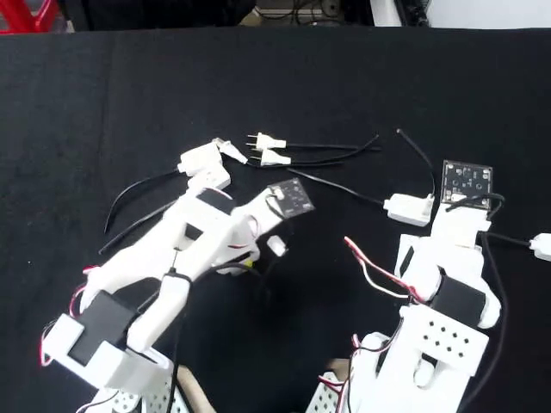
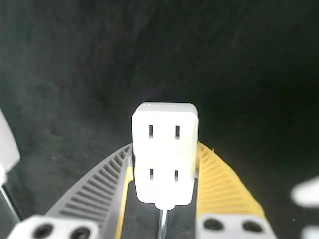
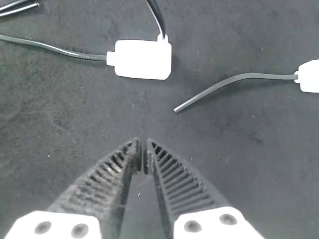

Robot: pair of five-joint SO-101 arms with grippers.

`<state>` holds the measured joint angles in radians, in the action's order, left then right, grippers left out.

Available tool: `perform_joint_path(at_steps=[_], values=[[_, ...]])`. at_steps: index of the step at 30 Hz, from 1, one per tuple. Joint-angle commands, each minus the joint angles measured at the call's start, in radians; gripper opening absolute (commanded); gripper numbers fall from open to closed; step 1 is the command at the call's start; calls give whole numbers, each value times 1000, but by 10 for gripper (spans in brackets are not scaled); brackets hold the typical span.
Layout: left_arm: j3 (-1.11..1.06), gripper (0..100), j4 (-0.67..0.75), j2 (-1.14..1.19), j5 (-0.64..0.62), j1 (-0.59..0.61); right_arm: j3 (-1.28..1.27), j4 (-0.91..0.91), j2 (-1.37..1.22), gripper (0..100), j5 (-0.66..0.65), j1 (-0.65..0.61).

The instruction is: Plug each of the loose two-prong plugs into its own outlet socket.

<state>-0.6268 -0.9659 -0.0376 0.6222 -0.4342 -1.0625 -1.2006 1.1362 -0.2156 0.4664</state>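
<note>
Left hand (image 2: pixel 164 149) clamped on outlet socket (image 2: pixel 164 124), slots facing camera, centre of left wrist frame; right hand (image 3: pixel 143 145) closed, empty; loose plugs (image 1: pixel 275 157) upper centre of high view on tabletop (image 1: pixel 129 86); hold socket level, line slots up with prongs before pushing

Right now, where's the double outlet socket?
The outlet socket is clamped in the left tool, left of centre in the high view, below two loose plugs.

Beside the outlet block (image 2: pixel 165 137) in my left gripper (image 2: pixel 165 162), I could not identify a blurred white shape (image 2: pixel 305 191) or the edge-cropped white piece (image 2: pixel 7 147) opposite.
</note>
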Motion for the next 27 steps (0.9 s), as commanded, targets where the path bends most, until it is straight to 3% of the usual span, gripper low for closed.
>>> perform_joint_path(at_steps=[1, 5, 13, 18, 21, 27], values=[[99, 30, -5, 6, -18, -81, 10, -5, 15, 13, 8, 8], [162, 32, -3, 6, -112, -143, 12, -20, 15, 13, 9, 8], [154, 40, -11, 6, -126, -137, 15, -49, 21, 15, 8, 11], [145, 213, -14, -2, -272, -102, 105, -192, 21, 15, 0, 11], [143, 307, -46, -6, -256, -84, 174, -262, 21, 15, -2, 11], [108, 324, -133, -178, -284, -12, 225, -269, 13, 15, 8, -35]])
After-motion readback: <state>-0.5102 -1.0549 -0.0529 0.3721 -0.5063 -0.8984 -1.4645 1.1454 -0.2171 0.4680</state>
